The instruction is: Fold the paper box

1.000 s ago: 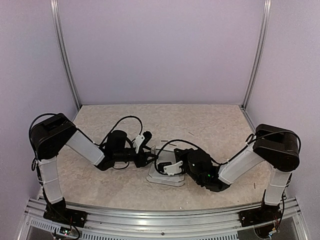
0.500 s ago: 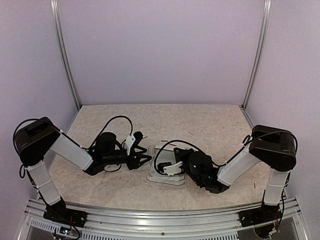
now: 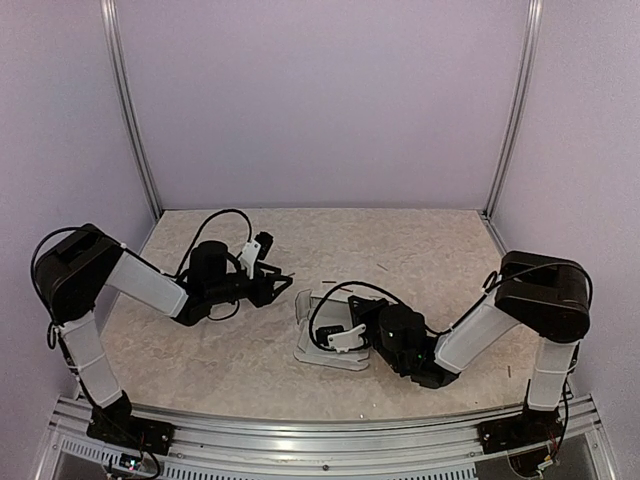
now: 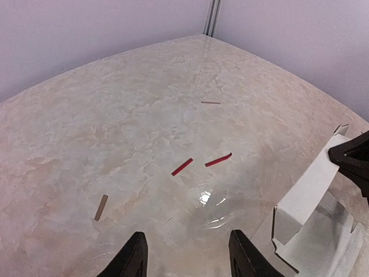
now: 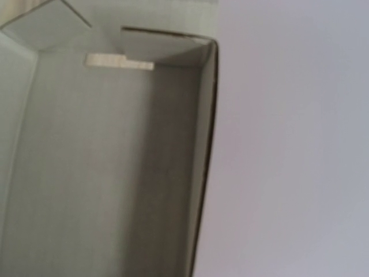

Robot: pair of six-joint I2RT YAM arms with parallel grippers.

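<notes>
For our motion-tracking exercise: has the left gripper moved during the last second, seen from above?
Yes. The left gripper has drawn back leftward and toward the rear wall, away from the paper box.

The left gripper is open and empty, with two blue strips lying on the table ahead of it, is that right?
Not quite. The two strips on the table are red, not blue; the left wrist view shows it. The left gripper is open and empty.

Paper box (image 4: 308,187) pale grey-white — table (image 4: 115,133) beige-marbled.
</notes>
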